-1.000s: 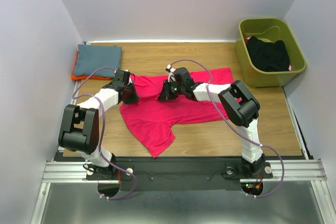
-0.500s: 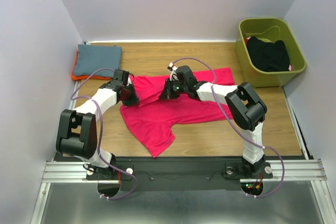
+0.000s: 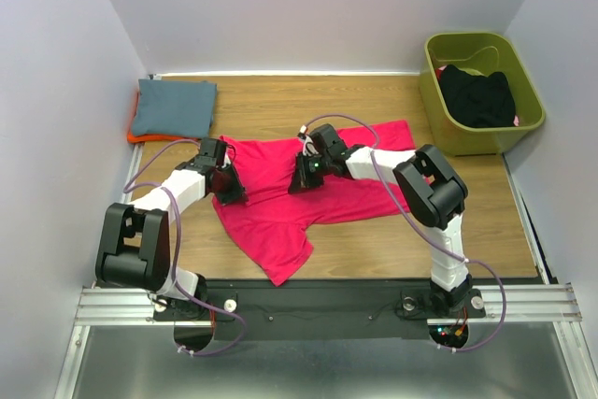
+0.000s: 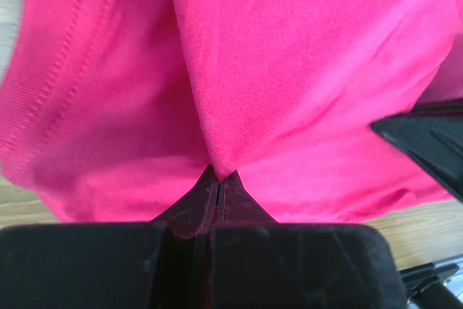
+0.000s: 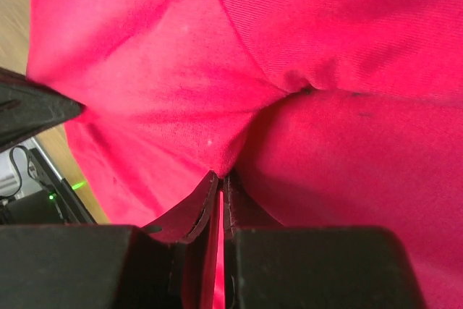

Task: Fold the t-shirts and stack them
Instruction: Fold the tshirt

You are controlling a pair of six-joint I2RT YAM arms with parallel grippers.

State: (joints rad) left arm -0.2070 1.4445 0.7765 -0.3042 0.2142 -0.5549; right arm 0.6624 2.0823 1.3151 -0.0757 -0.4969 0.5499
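Observation:
A magenta-pink t-shirt (image 3: 280, 207) lies spread across the middle of the wooden table. My left gripper (image 3: 231, 195) is shut on a pinched fold of the pink t-shirt (image 4: 239, 70) at its left edge. My right gripper (image 3: 301, 183) is shut on a raised fold of the pink t-shirt (image 5: 217, 56) near its middle, with cloth showing between its jaws. A folded blue-grey t-shirt (image 3: 173, 106) rests on an orange t-shirt (image 3: 140, 138) at the back left. A black garment (image 3: 476, 95) lies in the bin.
An olive-green plastic bin (image 3: 439, 114) stands at the back right corner. White walls close in the table on three sides. Bare wood shows in front of the bin (image 3: 467, 221) and at the back middle (image 3: 308, 100).
Both grippers have drawn slightly toward the near edge, pulling the pink t-shirt's upper part with them. The right gripper's jaws have stayed shut on the cloth.

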